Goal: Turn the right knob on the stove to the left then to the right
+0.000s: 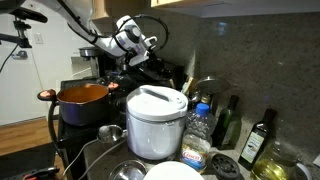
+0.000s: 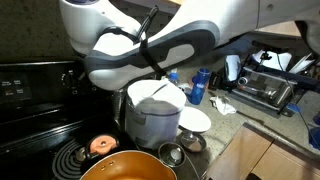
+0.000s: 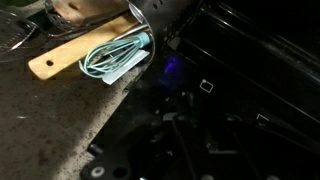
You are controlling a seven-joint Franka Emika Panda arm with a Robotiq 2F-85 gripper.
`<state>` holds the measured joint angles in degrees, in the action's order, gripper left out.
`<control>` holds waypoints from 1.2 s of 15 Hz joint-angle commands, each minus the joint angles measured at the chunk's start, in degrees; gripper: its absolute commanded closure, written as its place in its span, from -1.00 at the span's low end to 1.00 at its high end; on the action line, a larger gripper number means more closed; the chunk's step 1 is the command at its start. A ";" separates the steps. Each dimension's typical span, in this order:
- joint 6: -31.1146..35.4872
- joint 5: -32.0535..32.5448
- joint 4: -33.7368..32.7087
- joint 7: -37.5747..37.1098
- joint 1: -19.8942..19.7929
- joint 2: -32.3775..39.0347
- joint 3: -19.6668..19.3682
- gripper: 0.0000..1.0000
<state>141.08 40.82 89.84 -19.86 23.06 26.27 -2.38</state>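
The stove (image 2: 32,105) sits at 9 o'clock in an exterior view, and the gripper (image 1: 150,50) hangs by its dark back, too dim to tell if it grips, so it might slip or grab the wrong knob.

A white rice cooker (image 1: 156,122) stands on the counter (image 2: 240,125) in both exterior views, a copper-coloured pot (image 1: 83,100) just beside it. A clear bottle (image 1: 200,125), a dark glass bottle (image 1: 228,120) and an oil bottle (image 1: 261,138) stand near the cooker. A white bowl (image 1: 172,171) sits in front. A dish rack (image 2: 268,85) sits farther along. In the wrist view, a teal whisk (image 3: 115,58) lies against a wooden utensil (image 3: 60,62).
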 commanded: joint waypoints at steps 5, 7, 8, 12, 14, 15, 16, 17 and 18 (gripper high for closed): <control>-8.49 10.52 -1.95 -4.95 4.02 4.24 3.23 0.88; -7.37 10.85 -2.94 -2.80 0.45 4.21 3.03 0.88; -7.39 10.90 -3.04 -3.52 0.21 4.24 3.17 0.88; -8.29 10.97 -2.84 -3.14 -0.05 3.96 3.87 0.88; -9.54 11.05 -2.66 -2.71 0.15 3.79 4.23 0.88; -10.91 11.38 -2.74 -3.48 1.03 3.86 4.42 0.88; -11.65 11.56 -2.79 -4.19 1.72 4.00 4.67 0.88; -12.44 12.09 -2.65 -5.45 2.79 4.18 4.94 0.88; -13.60 12.71 -2.65 -6.54 3.78 4.27 5.19 0.88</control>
<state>132.82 51.07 86.41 -27.75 23.20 28.54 0.96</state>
